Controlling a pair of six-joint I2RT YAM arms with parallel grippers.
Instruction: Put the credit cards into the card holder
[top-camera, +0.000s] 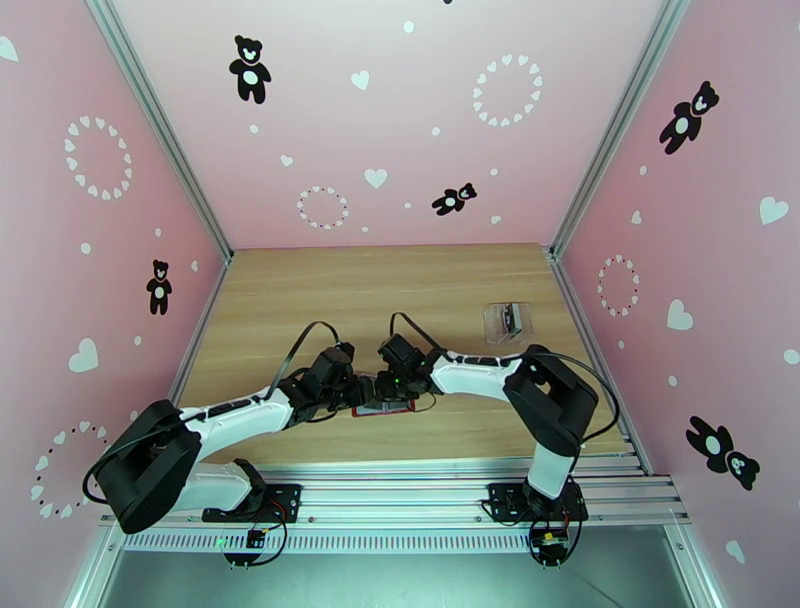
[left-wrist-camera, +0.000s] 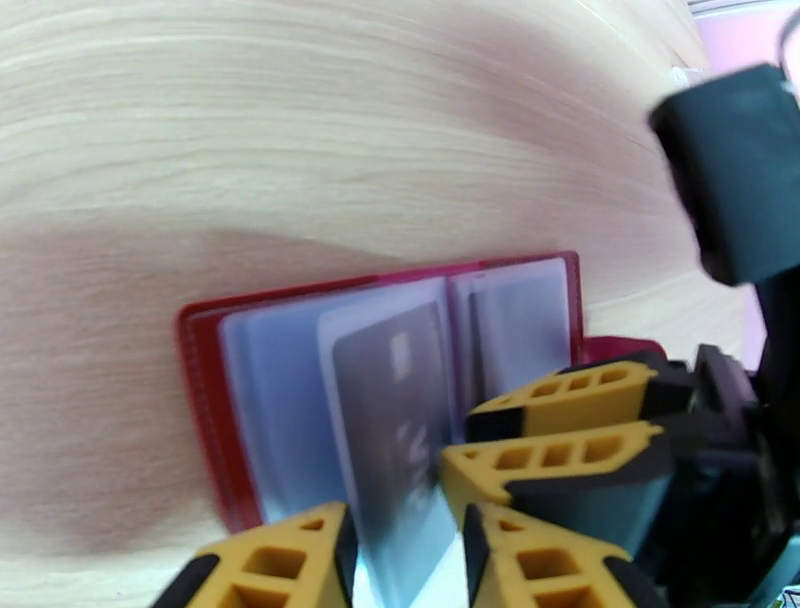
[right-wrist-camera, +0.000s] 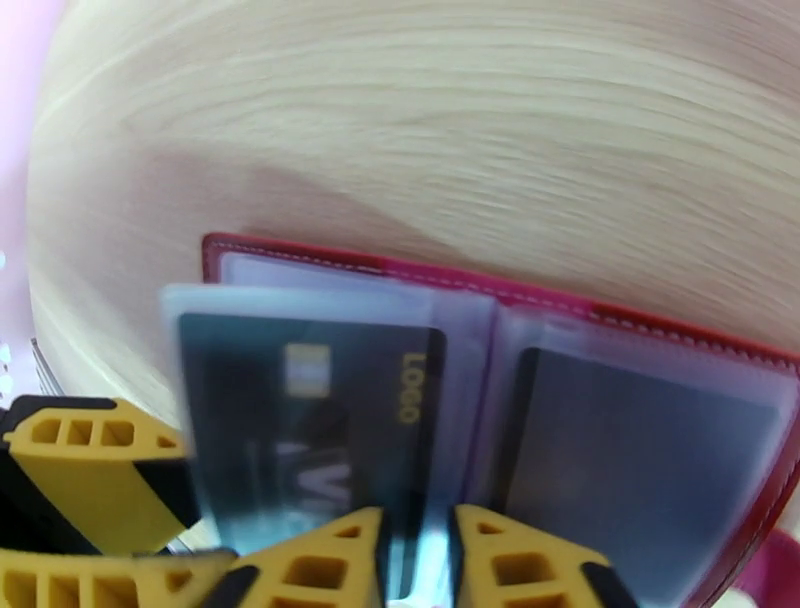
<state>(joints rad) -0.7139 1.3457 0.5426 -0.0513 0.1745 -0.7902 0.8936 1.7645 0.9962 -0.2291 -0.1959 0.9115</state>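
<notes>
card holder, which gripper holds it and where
The right gripper pinches a clear sleeve of the card holder near its spine; the left gripper's hold is unclear.

Gold letters "LOGO" stand on the dark credit card (right-wrist-camera: 310, 420)

A wooden table (top-camera: 300, 290) carries the open red card holder (top-camera: 385, 409) and, seemingly, a clear case (top-camera: 507, 322).

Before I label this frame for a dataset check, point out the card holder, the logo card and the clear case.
card holder (left-wrist-camera: 200, 400): left wrist view, red left edge.
logo card (right-wrist-camera: 310, 420): right wrist view, dark face.
clear case (top-camera: 505, 322): top view, its middle.
</notes>
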